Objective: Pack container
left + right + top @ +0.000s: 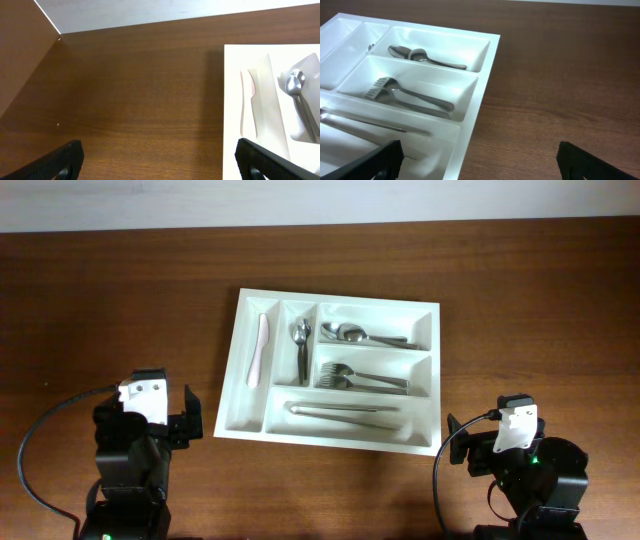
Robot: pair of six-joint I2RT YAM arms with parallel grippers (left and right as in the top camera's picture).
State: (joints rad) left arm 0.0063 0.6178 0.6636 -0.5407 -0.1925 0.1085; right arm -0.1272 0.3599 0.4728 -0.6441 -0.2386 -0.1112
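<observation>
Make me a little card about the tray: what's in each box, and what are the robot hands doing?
Tray: white, five boxes, on brown table
Left narrow box: one pale knife
Next narrow box: small spoons
Top wide box: big spoons
Middle wide box: forks
Bottom wide box: long silver pieces, maybe knives
Left gripper: open, empty, off the tray
Right gripper: open, empty, off the tray

Your left arm point(135, 445) and right arm point(530, 480) are both black, each carrying a white plate and a looping black cable.
</observation>
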